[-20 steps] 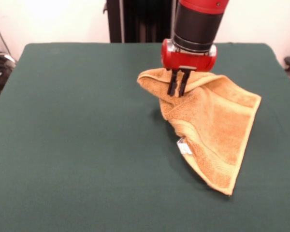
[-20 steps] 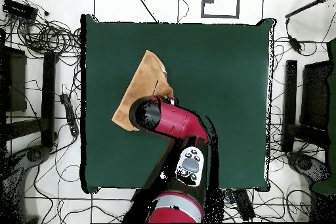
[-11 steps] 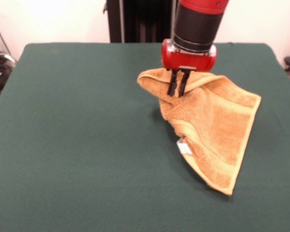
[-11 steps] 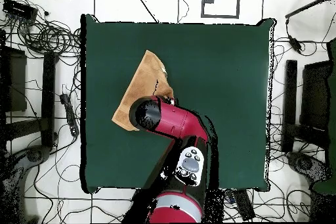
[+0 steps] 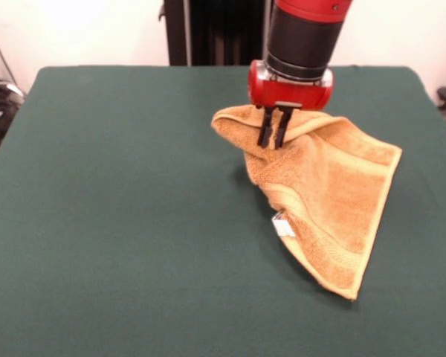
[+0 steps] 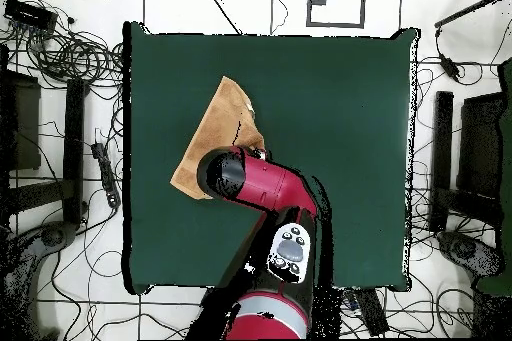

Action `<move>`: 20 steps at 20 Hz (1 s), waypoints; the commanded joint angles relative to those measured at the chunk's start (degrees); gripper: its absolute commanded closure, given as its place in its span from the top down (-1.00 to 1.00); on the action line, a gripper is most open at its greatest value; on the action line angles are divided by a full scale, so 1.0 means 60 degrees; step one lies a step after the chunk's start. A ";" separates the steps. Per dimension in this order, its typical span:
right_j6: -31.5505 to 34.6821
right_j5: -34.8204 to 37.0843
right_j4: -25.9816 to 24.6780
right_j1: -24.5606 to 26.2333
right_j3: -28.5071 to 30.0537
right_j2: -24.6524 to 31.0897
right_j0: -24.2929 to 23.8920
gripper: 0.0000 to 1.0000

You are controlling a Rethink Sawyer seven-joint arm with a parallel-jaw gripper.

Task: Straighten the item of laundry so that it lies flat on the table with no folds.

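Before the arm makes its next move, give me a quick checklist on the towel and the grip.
1. Gripper shut on the orange-yellow terry towel: ok, fingers pinch a raised fold.
2. Towel flat, no folds: not ok, one side is lifted and folded over.
3. White tag in view: ok, at the near edge.
4. Bare dark green felt table beside the towel for spreading: ok.
5. Grip on a corner or mid-edge: cannot tell.

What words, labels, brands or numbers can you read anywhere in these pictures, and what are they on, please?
None can be read.
The small white tag on the towel: too small to tell whether it carries print.
The round buttons on the arm, overhead view: any markings too small to read.
The gripper and table: no lettering shows.
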 commanded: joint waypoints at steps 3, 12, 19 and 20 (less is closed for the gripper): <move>0.2520 0.1787 0.0475 -0.0080 -0.0392 0.0522 0.0107 -1.00; 0.2633 0.2192 0.0430 -0.0256 -0.0557 0.0428 0.0137 -1.00; 0.2611 0.2243 0.0354 -0.0390 -0.0461 0.0402 0.0126 -1.00; 0.2606 0.2193 0.0353 -0.0393 -0.0424 0.0416 0.0115 -1.00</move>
